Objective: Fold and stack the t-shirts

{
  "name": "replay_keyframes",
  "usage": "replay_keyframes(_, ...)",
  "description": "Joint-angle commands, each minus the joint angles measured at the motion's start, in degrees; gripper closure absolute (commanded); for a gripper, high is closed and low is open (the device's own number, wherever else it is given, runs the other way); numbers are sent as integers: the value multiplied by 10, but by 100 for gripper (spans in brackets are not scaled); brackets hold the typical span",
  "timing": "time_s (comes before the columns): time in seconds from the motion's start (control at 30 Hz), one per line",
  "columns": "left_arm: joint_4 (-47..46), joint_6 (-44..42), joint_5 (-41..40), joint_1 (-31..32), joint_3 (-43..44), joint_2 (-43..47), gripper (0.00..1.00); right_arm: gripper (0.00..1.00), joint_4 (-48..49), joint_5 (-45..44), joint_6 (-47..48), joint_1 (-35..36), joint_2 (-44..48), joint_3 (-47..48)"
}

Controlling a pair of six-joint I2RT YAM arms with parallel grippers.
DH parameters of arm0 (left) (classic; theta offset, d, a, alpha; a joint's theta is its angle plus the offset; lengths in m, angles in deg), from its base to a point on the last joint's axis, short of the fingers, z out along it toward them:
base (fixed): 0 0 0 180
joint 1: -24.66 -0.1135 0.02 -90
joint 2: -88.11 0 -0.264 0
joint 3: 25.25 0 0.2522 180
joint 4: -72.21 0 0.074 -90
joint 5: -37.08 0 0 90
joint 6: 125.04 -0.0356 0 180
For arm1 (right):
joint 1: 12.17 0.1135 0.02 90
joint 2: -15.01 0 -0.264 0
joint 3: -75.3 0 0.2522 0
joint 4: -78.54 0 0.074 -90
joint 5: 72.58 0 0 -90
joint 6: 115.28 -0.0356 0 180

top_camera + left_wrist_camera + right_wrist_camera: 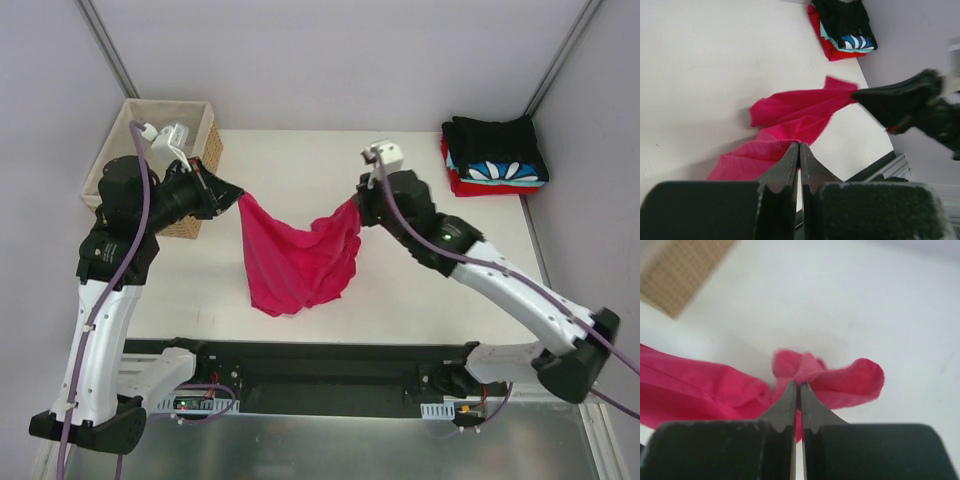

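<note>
Shows a limp, creased crimson-pink cloth t-shirt (295, 260) slung between two black grippers over a smooth white table (400, 300). Runs left to right along its long axis, sagging mid-span into a rumpled point towards the near edge, lower folds draping onto the tabletop. Is pinched at one top corner by the left gripper (237, 197) and at the other by the right gripper (355, 210), both clamped tight on fabric. Includes a neat stack of folded t-shirts (495, 155), black over blue-white over red, at the far right corner, and a woven wicker basket (190, 104) far left.
</note>
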Motion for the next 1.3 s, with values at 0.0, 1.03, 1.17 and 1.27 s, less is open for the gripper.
replay_keyframes(0.0, -17, -5, 38, 2, 40, 36, 100, 99, 21, -82, 110, 36, 132, 85)
replay_keyframes(1.03, -207, 33, 104, 2, 239, 183, 100, 99, -10, 243, 281, 103, 336, 366)
replay_keyframes(1.17, -207, 22, 84, 2, 180, 196, 100, 99, 4, 144, 304, 102, 328, 309)
replay_keyframes(1.27, -207, 8, 61, 2, 127, 202, 100, 100, 37, 64, 310, 102, 327, 210)
